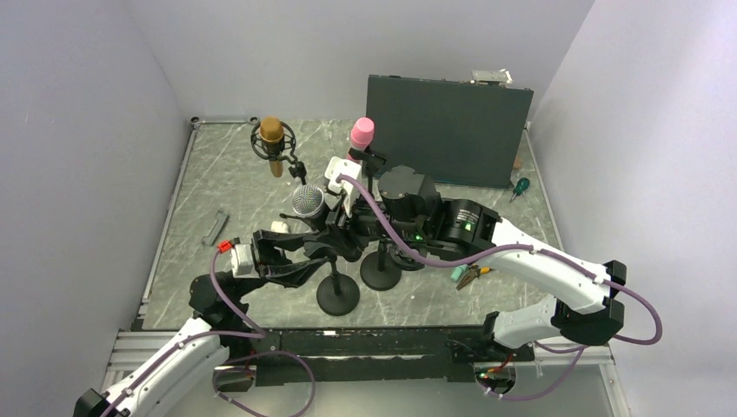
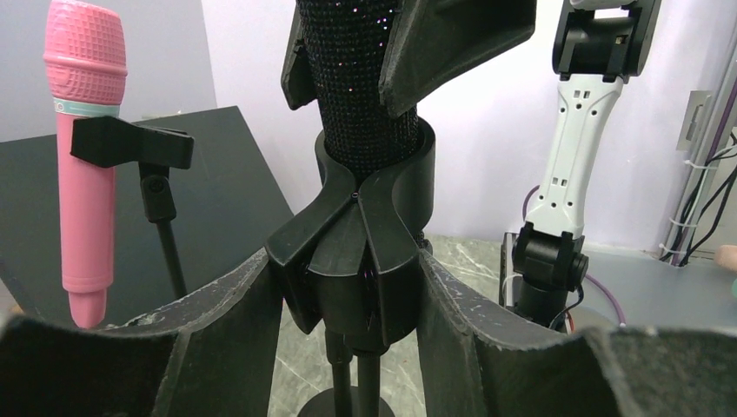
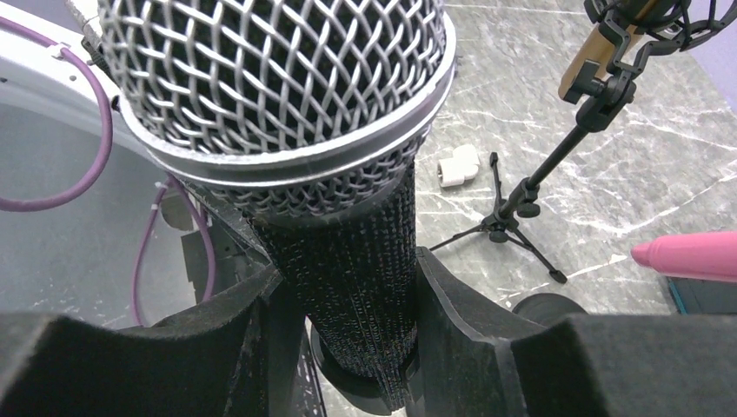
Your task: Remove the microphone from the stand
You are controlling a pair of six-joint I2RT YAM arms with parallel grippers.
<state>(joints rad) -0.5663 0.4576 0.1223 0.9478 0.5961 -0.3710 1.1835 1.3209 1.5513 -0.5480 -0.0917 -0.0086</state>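
The microphone [image 1: 308,201] has a silver mesh head [image 3: 278,87] and a black glittery body [image 2: 361,87]. It stands upright in the black clip [image 2: 365,252] of its stand, whose round base [image 1: 338,295] rests on the table. My right gripper [image 3: 348,282] is shut on the microphone's body just above the clip, reaching in from the right [image 1: 348,228]. Lower down, my left gripper [image 2: 348,291] is shut on the clip, one finger pressed against each side; it comes in from the left [image 1: 300,256].
A pink microphone [image 1: 361,133] sits in its own stand just behind, with a round base [image 1: 381,274]. A gold microphone [image 1: 272,139] on a tripod is at the back left. A black panel [image 1: 448,130], a screwdriver [image 1: 520,187], a white piece [image 1: 279,227] and a grey bar [image 1: 214,227] lie around.
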